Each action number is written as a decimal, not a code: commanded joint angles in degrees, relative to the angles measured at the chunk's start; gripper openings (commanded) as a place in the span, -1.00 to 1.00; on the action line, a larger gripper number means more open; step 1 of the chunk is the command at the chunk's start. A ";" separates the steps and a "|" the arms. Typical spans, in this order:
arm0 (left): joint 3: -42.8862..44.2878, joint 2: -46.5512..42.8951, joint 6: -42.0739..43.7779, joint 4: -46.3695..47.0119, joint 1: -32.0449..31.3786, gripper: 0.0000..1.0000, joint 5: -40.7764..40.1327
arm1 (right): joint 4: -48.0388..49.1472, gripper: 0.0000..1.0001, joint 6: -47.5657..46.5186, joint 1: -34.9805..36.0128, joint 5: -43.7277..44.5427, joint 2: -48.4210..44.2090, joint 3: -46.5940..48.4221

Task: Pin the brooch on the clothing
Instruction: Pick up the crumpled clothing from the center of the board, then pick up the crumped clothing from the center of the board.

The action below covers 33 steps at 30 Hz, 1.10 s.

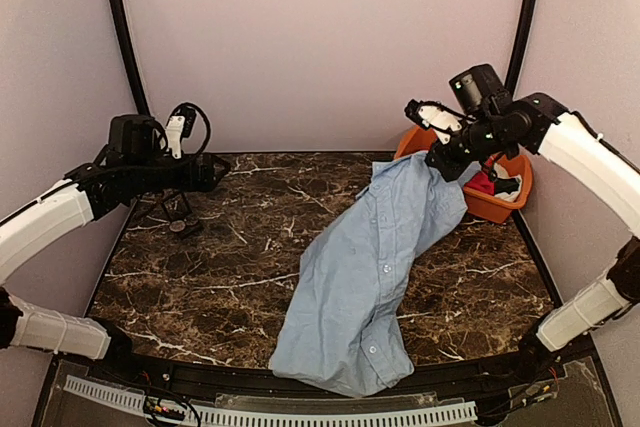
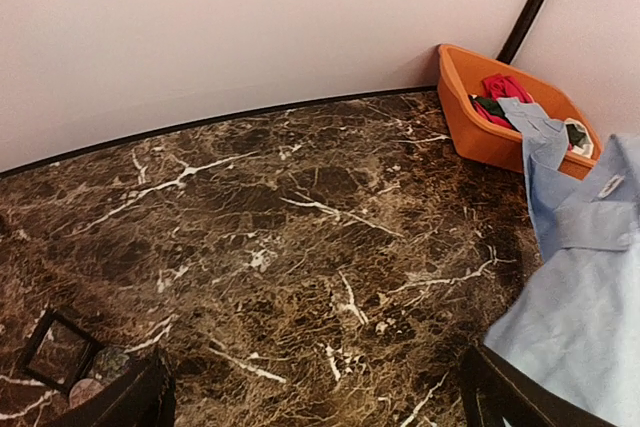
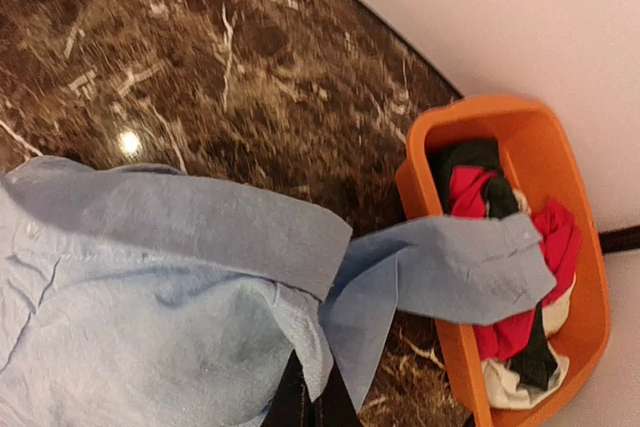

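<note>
The light blue shirt [image 1: 360, 267] lies in a long diagonal band on the marble table [image 1: 200, 287], from the near edge up to the back right. My right gripper [image 1: 440, 162] is shut on its upper end near the collar and holds that end off the table; in the right wrist view the cloth [image 3: 150, 287] hides most of the fingers [image 3: 315, 409]. One sleeve [image 3: 470, 267] hangs over the orange bin [image 3: 415, 172]. The brooch [image 1: 181, 227], a small dark disc, lies at the left of the table. My left gripper [image 1: 218, 169] hovers open behind it, nothing between its fingers [image 2: 130, 402].
The orange bin [image 1: 495, 212] in the back right corner holds red [image 3: 470, 187], black and white cloth. A small black square frame [image 2: 38, 339] stands beside the brooch [image 2: 88, 390]. Pale walls close the table at the back and sides.
</note>
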 commanded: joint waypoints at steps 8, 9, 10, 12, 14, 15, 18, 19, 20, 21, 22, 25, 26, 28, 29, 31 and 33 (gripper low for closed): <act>11.83 18.06 2.68 4.34 -2.00 0.97 13.38 | -9.53 -1.00 9.06 -1.29 20.54 6.07 -9.53; 12.89 19.92 3.76 4.49 -2.42 0.97 13.86 | -9.57 -1.00 9.11 -1.66 20.89 5.93 -9.68; 13.77 24.38 4.41 3.87 -3.52 0.97 14.95 | -9.49 -1.00 9.12 -1.75 20.98 5.76 -9.73; 18.65 31.76 7.04 1.71 -5.59 0.97 16.65 | -9.27 -1.00 9.03 -1.88 20.54 5.33 -9.73; 23.67 39.50 9.07 -1.92 -7.50 0.97 18.09 | -9.08 -1.00 8.96 -1.88 20.38 4.80 -10.05; 24.92 41.75 9.09 -3.53 -8.07 0.97 18.72 | -8.98 -1.00 8.96 -1.87 20.44 4.38 -10.27; 28.62 49.44 8.42 -4.02 -10.71 0.97 22.34 | -8.78 -1.00 9.07 -1.96 20.48 3.32 -10.67; 29.33 51.83 8.19 -4.15 -11.17 0.97 24.12 | -8.78 -1.00 9.15 -1.94 20.42 2.93 -10.82; 30.63 52.88 7.62 -4.19 -11.86 0.97 25.39 | -8.60 -1.00 9.06 -1.96 20.32 2.57 -10.93; 31.25 54.80 7.31 -4.23 -12.27 0.97 27.30 | -8.54 -1.00 8.96 -1.98 20.22 2.27 -10.98; 32.32 55.55 6.94 -4.24 -13.06 0.98 28.12 | -8.52 -1.00 8.95 -1.91 20.20 2.13 -10.92; 34.16 58.69 6.64 -4.27 -14.93 0.97 31.75 | -8.52 -1.00 9.02 -1.96 20.14 2.07 -10.87; 34.34 59.17 6.20 -4.12 -15.21 0.97 32.76 | -8.52 -1.00 9.07 -1.96 20.03 2.07 -10.87; 34.04 60.00 5.04 -2.27 -15.79 0.97 35.46 | -8.55 -1.00 9.23 -1.96 20.02 2.16 -10.88; 33.39 60.24 4.56 -1.50 -16.07 0.98 37.49 | -8.60 -1.00 9.33 -1.97 20.05 2.27 -10.88; 31.88 60.32 1.45 1.33 -16.18 0.97 40.15 | -8.70 -1.00 9.52 -1.96 20.07 2.48 -10.86; 30.20 60.44 -1.58 5.11 -16.19 0.97 43.82 | -8.67 -1.00 9.72 -1.96 20.10 2.64 -10.96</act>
